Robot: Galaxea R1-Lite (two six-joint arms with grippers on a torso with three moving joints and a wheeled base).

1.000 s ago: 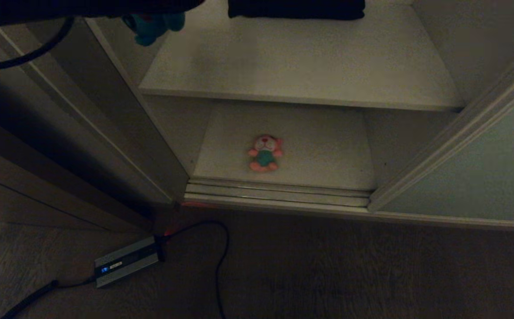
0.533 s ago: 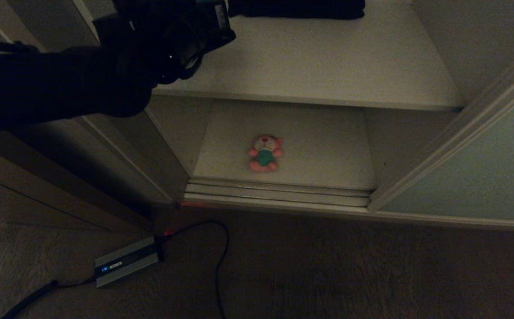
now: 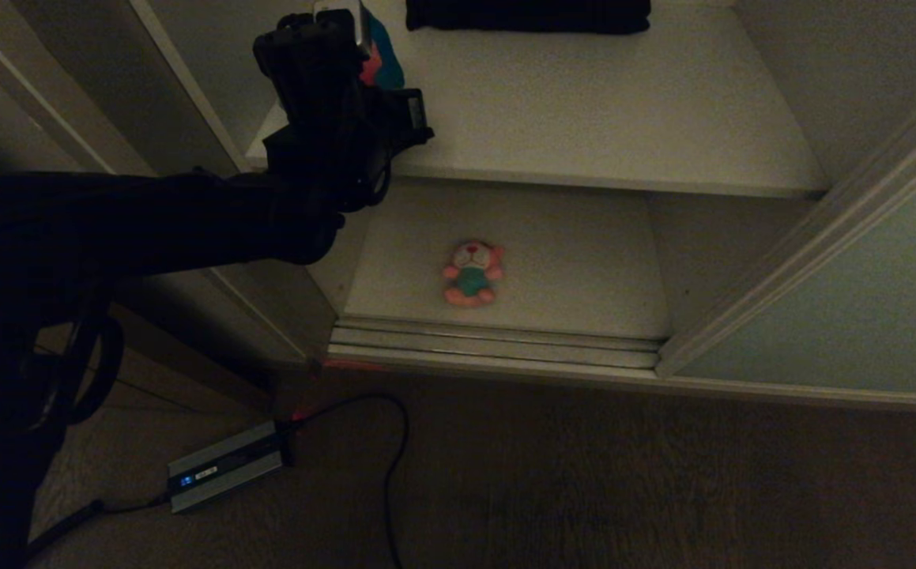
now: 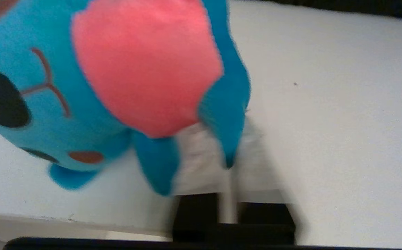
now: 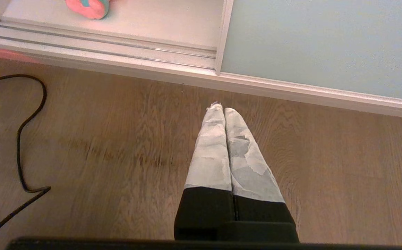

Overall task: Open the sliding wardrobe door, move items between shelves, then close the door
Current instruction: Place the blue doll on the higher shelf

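The left gripper [image 4: 228,166] pinched the blue plush toy [image 4: 117,80] narrowly by a limb above the upper shelf [image 3: 584,118]. The pink plush toy [image 3: 471,273] lay on the lower shelf [image 3: 584,269]; the sliding wardrobe door [image 3: 845,316] stood open. The right gripper [image 5: 223,111] hung shut above the floor [image 5: 100,146].

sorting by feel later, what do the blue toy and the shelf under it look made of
Blue toy: soft plush fabric, judging by its fuzzy nap and stitched face, with a red belly patch. Shelf: a smooth matte off-white board, probably laminate or painted wood; its flat, even surface leaves that open.
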